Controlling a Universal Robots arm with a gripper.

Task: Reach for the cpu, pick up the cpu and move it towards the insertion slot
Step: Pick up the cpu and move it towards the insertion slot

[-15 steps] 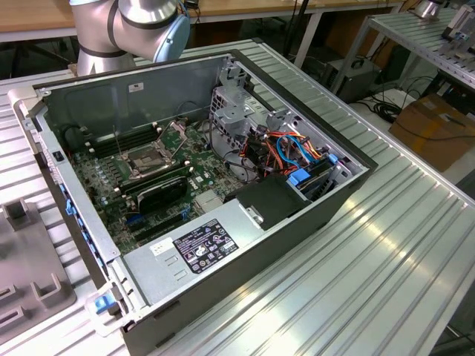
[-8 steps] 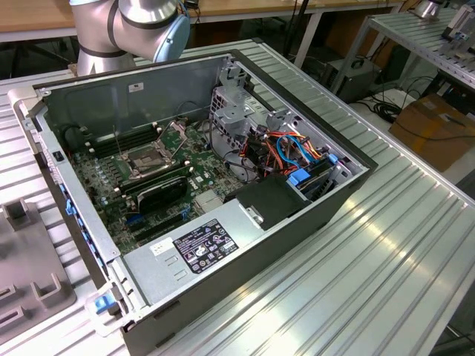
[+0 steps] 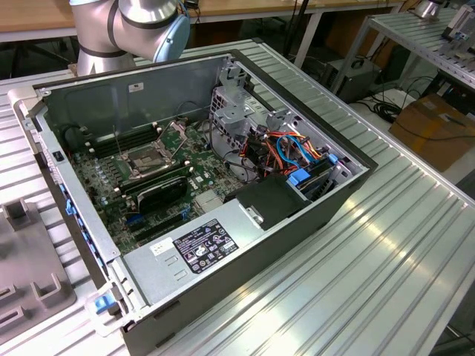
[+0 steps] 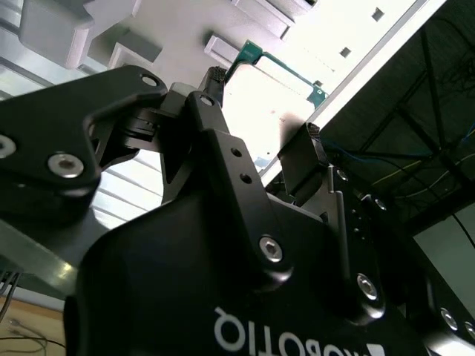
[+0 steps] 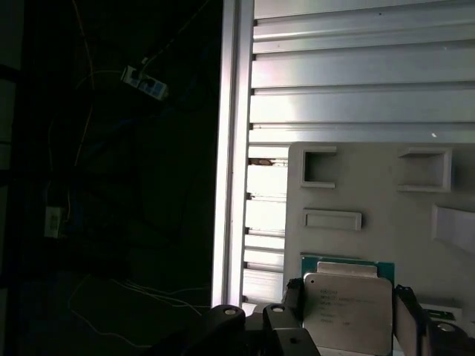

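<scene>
In the first wrist view the cpu (image 5: 347,315) is held between the fingers above a grey holder (image 5: 371,185), and the hand (image 5: 350,295) straddles it squarely. The insertion slot (image 3: 148,159) sits inside the open computer case (image 3: 171,89).

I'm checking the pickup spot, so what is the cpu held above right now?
In the first wrist view the cpu is held in the gripper above a pale grey holder plate with rectangular recesses, itself on the ribbed metal table. The chip hides the spot directly beneath it.
</scene>
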